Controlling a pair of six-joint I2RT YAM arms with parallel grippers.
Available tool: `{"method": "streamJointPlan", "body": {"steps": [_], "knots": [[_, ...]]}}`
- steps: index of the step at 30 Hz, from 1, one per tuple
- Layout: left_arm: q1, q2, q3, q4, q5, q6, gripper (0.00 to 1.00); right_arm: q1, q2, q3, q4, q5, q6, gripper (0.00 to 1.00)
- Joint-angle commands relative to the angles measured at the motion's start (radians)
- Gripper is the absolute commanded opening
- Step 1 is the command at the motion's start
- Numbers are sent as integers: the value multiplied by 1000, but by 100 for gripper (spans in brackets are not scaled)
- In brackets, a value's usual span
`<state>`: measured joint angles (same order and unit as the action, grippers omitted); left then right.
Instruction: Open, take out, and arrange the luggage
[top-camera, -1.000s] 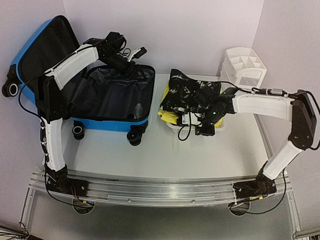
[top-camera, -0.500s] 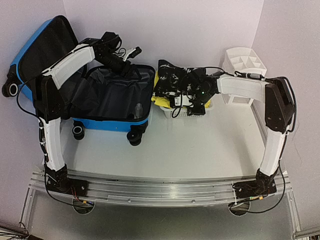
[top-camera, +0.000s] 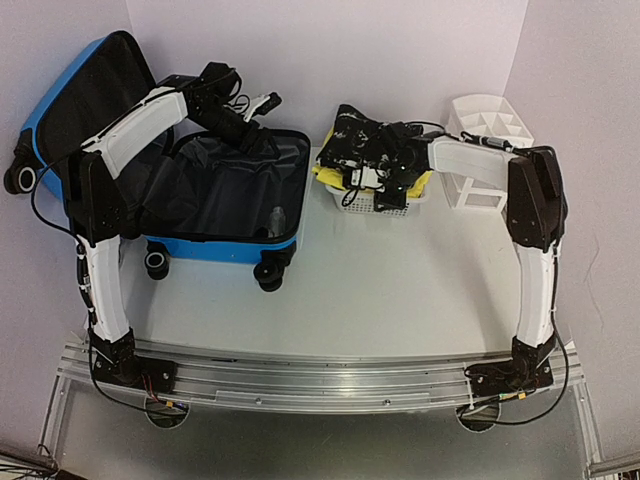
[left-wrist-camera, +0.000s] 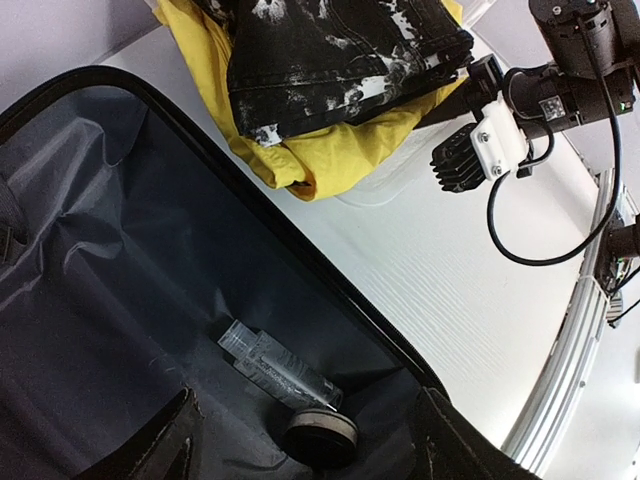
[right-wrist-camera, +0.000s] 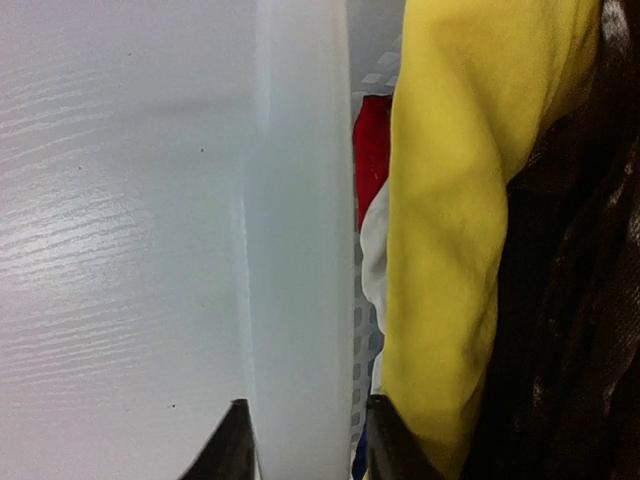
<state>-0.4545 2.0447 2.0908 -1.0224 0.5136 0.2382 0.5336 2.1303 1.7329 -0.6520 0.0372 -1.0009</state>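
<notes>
The luggage, a bright blue hard-shell suitcase, lies open at the left with its lid raised against the back corner. Its black lining holds a clear bottle and a round dark cap. My left gripper hovers open over the case's rear right edge, high above these items, with nothing between its fingers. My right gripper is at the front of the white basket. Its jaws stand slightly open astride the basket rim, and a small gap shows at the inner finger.
The basket is piled with yellow cloth and a black-and-white patterned garment; red and white fabric shows inside. A white compartment organiser stands at the back right, close to the right arm. The suitcase wheels jut toward the table's middle.
The right arm has carried the basket from mid-table back toward the wall, and its jaws have loosened on the rim. The left gripper has barely moved.
</notes>
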Motion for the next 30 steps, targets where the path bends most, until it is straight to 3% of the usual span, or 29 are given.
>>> {"method": "streamJointPlan", "body": {"steps": [1, 3, 7, 12, 18, 21, 24, 30], "knots": [[7, -60, -21, -9, -2, 17, 71, -10, -32, 32, -20, -64, 54, 56], [7, -64, -29, -9, 1, 18, 71, -10, -72, 36, -19, -91, 101, 64], [8, -66, -31, -8, 7, 21, 71, -12, -184, 37, -18, -128, 214, 71], [8, -66, -35, -10, 26, 18, 72, -28, -256, 174, -53, 27, 617, 96], [8, -75, -56, -2, 42, 11, 72, -150, -297, 309, -237, 150, 855, 98], [8, -85, -67, 1, 43, 11, 72, -261, -298, 352, -364, 221, 1031, 93], [7, -94, -78, 6, 43, 12, 72, -351, -283, 381, -468, 294, 1149, 81], [8, -97, -92, 19, 66, -5, 72, -475, -217, 467, -525, 272, 1185, 52]]}}
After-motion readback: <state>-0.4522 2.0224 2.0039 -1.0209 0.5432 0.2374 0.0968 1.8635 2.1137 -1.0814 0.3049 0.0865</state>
